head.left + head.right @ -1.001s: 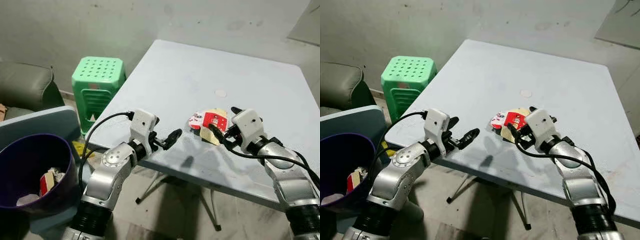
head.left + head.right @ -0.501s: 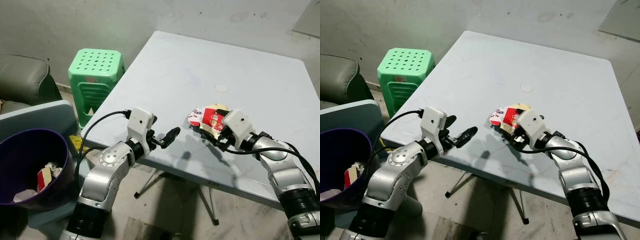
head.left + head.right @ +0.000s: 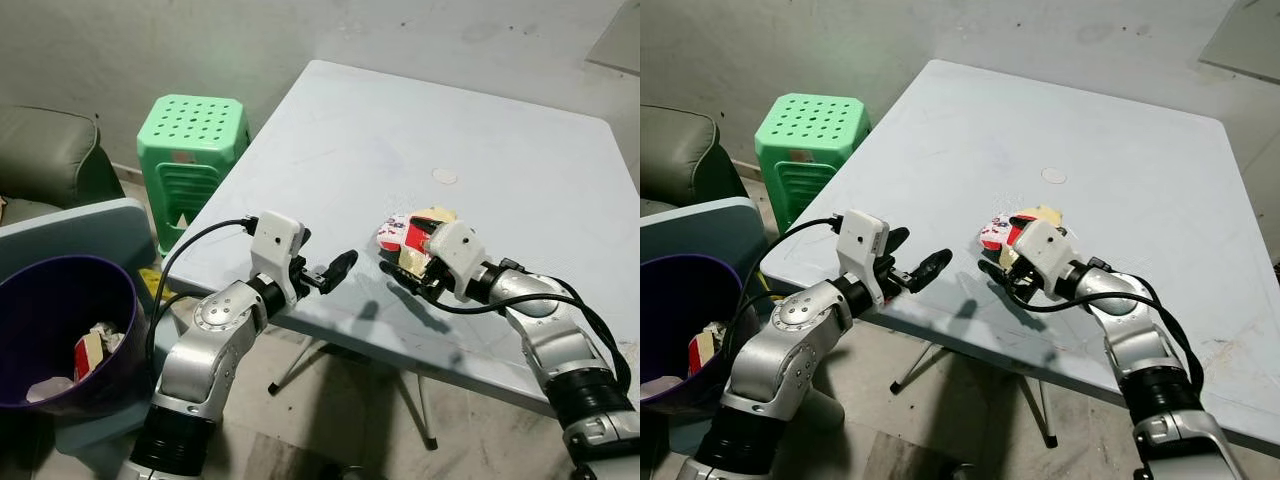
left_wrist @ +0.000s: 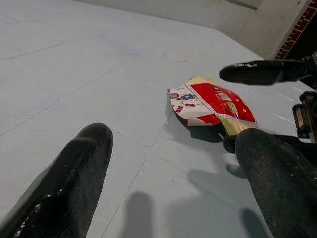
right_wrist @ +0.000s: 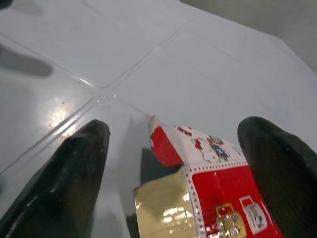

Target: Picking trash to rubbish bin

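your right pincer (image 5: pixel 173 158) sits low over the table (image 3: pixel 520 130) with its black fingers spread wide, one on either side of the red, white and gold wrapper (image 4: pixel 210 105), not yet closed on it; the wrapper lies flat on the table near the front edge; your left pincer (image 3: pixel 335 270) hovers at the table's front edge, fingers apart, holding nothing; the purple bin (image 3: pixel 50 350) stands on a blue-grey chair to your left, scraps inside; a green stool (image 3: pixel 192 150) stands beyond it.
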Motion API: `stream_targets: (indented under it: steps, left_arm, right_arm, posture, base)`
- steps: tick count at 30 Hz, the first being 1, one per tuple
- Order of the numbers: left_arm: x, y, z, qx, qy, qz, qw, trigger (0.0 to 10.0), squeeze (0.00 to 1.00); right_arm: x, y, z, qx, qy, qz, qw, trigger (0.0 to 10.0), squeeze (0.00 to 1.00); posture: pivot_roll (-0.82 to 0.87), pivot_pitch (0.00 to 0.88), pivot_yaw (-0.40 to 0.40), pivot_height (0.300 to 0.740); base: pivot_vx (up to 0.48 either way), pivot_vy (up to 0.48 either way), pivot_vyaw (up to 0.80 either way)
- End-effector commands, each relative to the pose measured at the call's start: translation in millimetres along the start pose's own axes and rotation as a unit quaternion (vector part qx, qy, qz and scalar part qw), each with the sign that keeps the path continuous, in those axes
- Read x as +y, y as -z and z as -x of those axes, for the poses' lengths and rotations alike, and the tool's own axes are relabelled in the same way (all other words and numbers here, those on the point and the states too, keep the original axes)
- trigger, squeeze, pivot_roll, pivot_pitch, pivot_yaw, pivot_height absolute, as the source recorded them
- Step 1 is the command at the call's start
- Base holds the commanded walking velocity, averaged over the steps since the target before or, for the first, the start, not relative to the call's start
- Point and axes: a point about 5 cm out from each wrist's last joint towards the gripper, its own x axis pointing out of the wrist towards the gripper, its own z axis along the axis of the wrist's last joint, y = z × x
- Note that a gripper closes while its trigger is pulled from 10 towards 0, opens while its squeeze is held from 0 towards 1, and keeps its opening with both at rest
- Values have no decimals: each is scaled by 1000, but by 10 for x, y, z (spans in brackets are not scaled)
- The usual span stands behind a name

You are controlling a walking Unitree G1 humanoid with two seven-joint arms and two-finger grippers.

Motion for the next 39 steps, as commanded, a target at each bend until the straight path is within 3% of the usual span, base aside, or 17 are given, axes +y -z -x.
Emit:
stream_targets:
  steps: [1,24,25,26,27,28,29,30,39]
  left_arm:
    - [-28,-21,10,-2,4,-1,1000,10000,0]
    - [-5,-46,18,-3,0,2,1000,10000,0]
    - [-1,-47,20,-3,-1,2,1000,10000,0]
    - [-1,-47,20,-3,-1,2,1000,10000,0]
    - [2,-48,22,-3,-2,2,1000,10000,0]
    - [3,-48,23,-3,-2,2,1000,10000,0]
    - [2,-47,24,-3,-2,2,1000,10000,0]
    - [1,-47,25,-4,-2,3,1000,10000,0]
    - [-1,-47,28,-4,-2,5,1000,10000,0]
  right_arm:
    - [-26,18,-1,9,9,12,1000,10000,0]
    - [-135,131,-79,75,63,87,991,10000,0]
    - [-141,140,-79,78,68,85,991,8980,0]
    - [-141,140,-79,78,68,85,991,8980,0]
    - [-148,152,-82,84,74,84,990,4078,0]
    - [-150,157,-85,87,76,86,990,4078,0]
    - [-152,160,-87,90,76,89,989,3451,0]
    - [-156,156,-85,86,81,93,989,0,0]
    - [-181,185,-76,103,97,100,985,0,0]
  posture:
    - [-150,206,-91,740]
    - [-144,216,-91,740]
    - [-143,215,-91,740]
    - [-143,215,-91,740]
    - [-142,215,-91,740]
    - [-142,215,-91,740]
    - [-143,215,-90,740]
    - [-143,215,-90,740]
    - [-143,218,-91,740]
  base:
    - [0,0,0]
    - [0,0,0]
    - [0,0,0]
    - [0,0,0]
    - [0,0,0]
    - [0,0,0]
    - [0,0,0]
    - [0,0,0]
    - [0,0,0]
